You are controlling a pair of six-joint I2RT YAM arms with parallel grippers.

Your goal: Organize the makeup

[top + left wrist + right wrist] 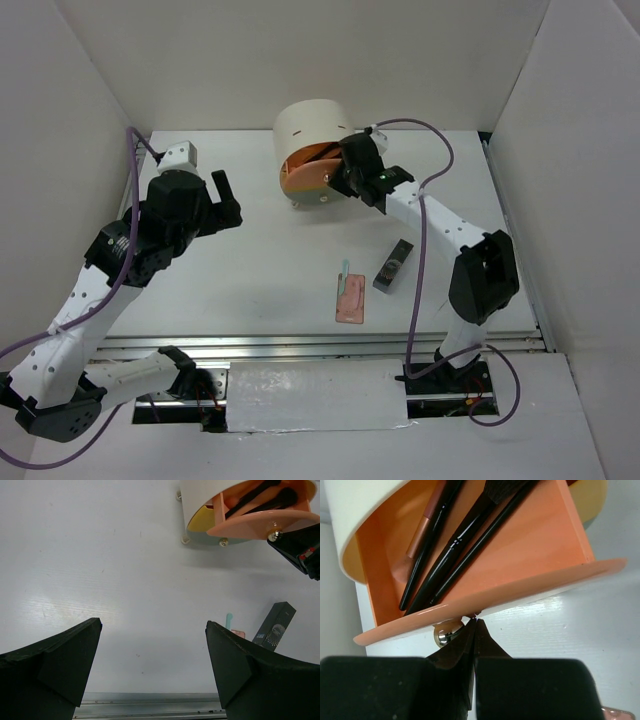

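At the far edge of the desk (250, 280) the right fingers (474, 630) are pressed together, empty, tips against the front of the open orange drawer (535, 555) beside its knob (442, 635). Inside it lie black brushes (455, 545) and an orange-pink stick (422, 530). The left fingers (226, 200) hang wide apart, empty, over the left side. The pink palette (350, 298), teal stick (344, 270) and grey case (393, 266) lie toward the near edge.

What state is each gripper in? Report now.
Left gripper: open, empty.
Right gripper: shut, empty, tips at the orange drawer beside its knob.
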